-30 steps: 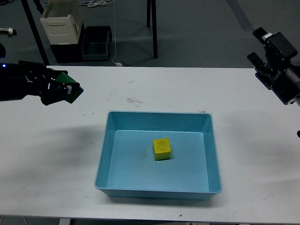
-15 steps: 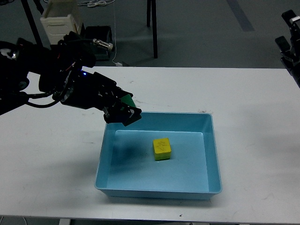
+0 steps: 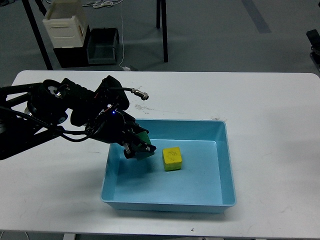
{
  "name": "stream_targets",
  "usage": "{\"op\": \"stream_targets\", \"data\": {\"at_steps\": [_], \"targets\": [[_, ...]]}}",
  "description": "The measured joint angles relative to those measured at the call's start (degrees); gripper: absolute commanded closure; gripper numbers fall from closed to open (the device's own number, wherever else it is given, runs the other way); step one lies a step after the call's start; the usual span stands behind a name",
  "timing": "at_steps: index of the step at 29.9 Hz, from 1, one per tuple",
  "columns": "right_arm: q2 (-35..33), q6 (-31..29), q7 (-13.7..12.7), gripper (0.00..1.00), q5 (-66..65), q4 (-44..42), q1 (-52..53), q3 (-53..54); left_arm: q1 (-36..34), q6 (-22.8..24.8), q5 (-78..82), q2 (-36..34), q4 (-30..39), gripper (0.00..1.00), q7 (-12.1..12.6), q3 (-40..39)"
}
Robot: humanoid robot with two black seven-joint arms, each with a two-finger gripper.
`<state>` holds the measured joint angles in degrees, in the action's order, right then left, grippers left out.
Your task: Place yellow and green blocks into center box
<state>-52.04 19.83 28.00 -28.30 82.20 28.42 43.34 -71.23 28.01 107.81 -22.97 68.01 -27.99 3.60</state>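
Beside the yellow block (image 3: pixel 172 158), left gripper (image 3: pixel 139 148) with green block (image 3: pixel 143 137)

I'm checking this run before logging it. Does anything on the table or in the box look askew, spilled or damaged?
Nothing stands out. The blue box sits square on the white table, the yellow block rests flat inside it, and the left gripper holds the green block over the box's left side. Only faint scuff marks show behind the box.

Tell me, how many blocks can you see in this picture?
2. The yellow block sits inside the blue box. The green block, partly hidden, is in the left claw over the box.
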Motion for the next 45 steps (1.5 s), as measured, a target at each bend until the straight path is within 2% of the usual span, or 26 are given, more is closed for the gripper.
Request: {"op": "stream_targets", "data": {"at_steps": [6,9,16,20,24,26,32,36,39,41,45], "targets": [[0.14,-0.08,0.00,0.00,0.00,0.12,0.11,0.86,0.51,0.00,-0.41,0.79,-1.44,0.06,0.00,-0.20],[0.17,-0.19,0.00,0.00,-0.06,0.27,0.28,0.86,0.55,0.00,-0.90,0.68,-1.50,0.01,0.00,-1.09],[2.14,-0.29,0.00,0.00,-1.33,1.01,5.15,0.45,0.46,-0.01,-12.27,-1.29,-0.92,0.01,0.00,-11.61],[8.29,-0.37,0.00,0.00,-1.65,0.85,10.31,-0.16,1.92,-0.02,-25.70,-2.30,-0.61,0.01,0.00,-21.26],[14.60,-0.96,-0.41,0.00,-1.57,0.68,14.15,-0.24,6.20,-0.04,-37.00,-2.63,-0.61,0.00,0.00,-30.58],[17.67,-2.28,-3.52,0.00,-1.29,0.43,16.51,0.20,8.70,-0.03,-40.97,-2.65,-0.92,0.00,-0.01,-34.07],[26.76,-9.55,-15.32,0.00,-0.90,-3.98,21.57,2.42,17.02,-0.64,-52.79,-2.09,-1.38,0.00,0.00,-42.45],[33.29,-17.70,-20.09,0.00,0.19,-9.44,22.33,6.13,20.59,-6.43,-60.38,-1.99,-1.40,0.00,0.00,-44.21],[36.81,-22.26,-24.79,0.00,4.45,-10.82,21.69,9.75,22.76,-11.61,-66.47,-1.98,-1.40,0.00,0.00,-44.37],[38.41,-23.10,-26.73,0.00,7.81,-10.84,20.75,11.72,23.87,-13.33,-71.82,-1.84,-1.38,0.00,0.00,-44.37],[39.93,-23.37,-27.50,0.00,12.03,-10.10,18.32,16.14,25.83,-13.99,-84.20,-1.58,-1.26,0.00,0.00,-43.64]]}}
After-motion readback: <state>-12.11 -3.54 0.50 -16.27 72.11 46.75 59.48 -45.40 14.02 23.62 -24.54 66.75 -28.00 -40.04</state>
